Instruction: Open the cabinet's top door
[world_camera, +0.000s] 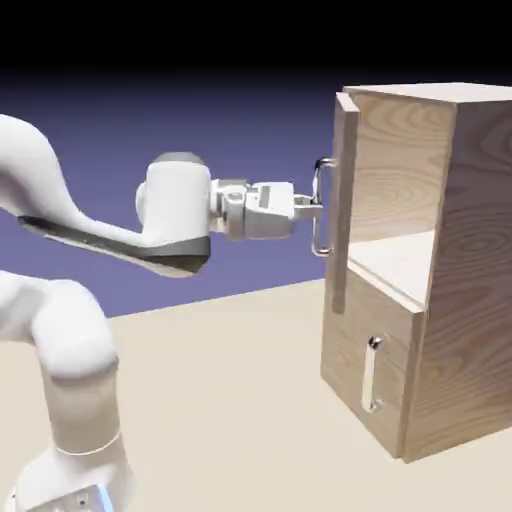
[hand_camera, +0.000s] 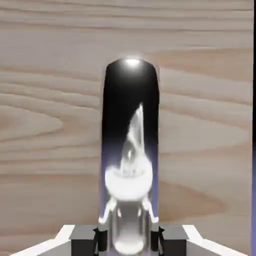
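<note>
Mid-pull here: jaws (world_camera: 312, 207) clamped tight on the top door's (world_camera: 345, 200) silver handle (world_camera: 322, 205), door already swung partway off the cabinet (world_camera: 455, 300). Next it probably just needs swinging further along the arc.

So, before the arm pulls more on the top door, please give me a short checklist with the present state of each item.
1. Gripper shut on the top door's handle: ok; the hand view shows the bar between the fingertips.
2. Top door already swung out from the cabinet: ok, open inside shows.
3. Lower door closed, its handle untouched: ok.
4. Room on the table for the door to swing: ok.
5. Firmness of grip: cannot tell.
</note>
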